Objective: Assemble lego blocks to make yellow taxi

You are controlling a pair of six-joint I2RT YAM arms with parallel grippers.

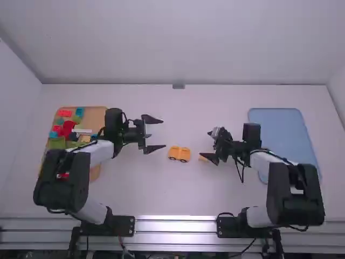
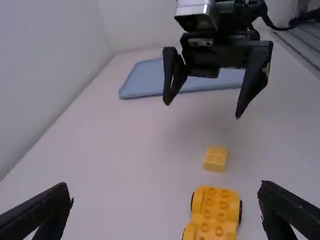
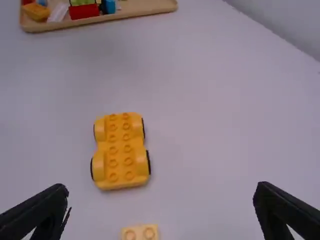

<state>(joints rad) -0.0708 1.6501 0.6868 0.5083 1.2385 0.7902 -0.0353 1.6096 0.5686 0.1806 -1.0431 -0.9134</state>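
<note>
In the high view my left gripper (image 1: 154, 134) is open left of the yellow car base (image 1: 179, 154), and my right gripper (image 1: 211, 147) is open to its right, close to a small yellow block (image 1: 204, 158). The left wrist view has my left gripper (image 2: 167, 200) with fingers wide apart, the wheeled car base (image 2: 214, 212) and, just beyond it, the loose block (image 2: 216, 158). From the right wrist, my right gripper (image 3: 161, 200) holds nothing; the car base (image 3: 120, 151) stands on its wheels, studs up, with the block (image 3: 140, 232) apart from it.
A wooden tray (image 1: 97, 111) of mixed coloured blocks lies at the left, partly under the left arm. At the right is a blue tray (image 1: 280, 127), its near side partly behind the right arm. A wall borders the table's far edge.
</note>
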